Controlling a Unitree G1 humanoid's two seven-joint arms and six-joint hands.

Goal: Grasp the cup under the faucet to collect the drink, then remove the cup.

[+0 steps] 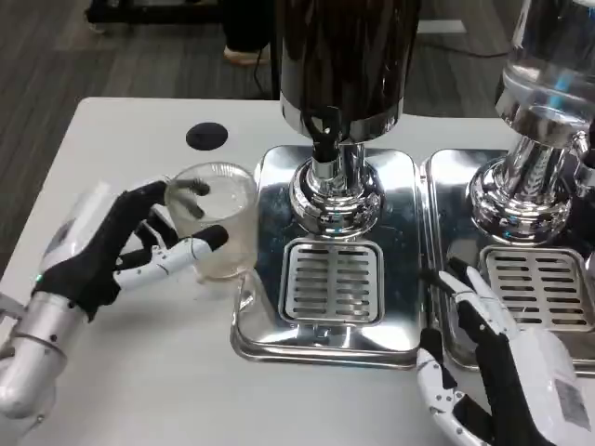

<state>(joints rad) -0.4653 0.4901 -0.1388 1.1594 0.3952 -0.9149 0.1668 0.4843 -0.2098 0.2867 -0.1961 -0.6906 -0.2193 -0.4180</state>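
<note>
The left hand [112, 251] grips the clear cup [216, 221] left of the faucet [325, 139], seemingly for filling, while the right hand [493, 362] waits open-fingered, holding nothing.

A second drink dispenser [544, 121] with a clear tank stands on its own shiny metal base just beyond the right hand [507, 372], and its slotted drip grate [539, 288] lies right by that hand's fingertips. A round black hole cover [206, 137] sits in the white table [139, 372] a little beyond the left hand [112, 246]. Dark wood-look floor [139, 56] runs behind the table.
</note>
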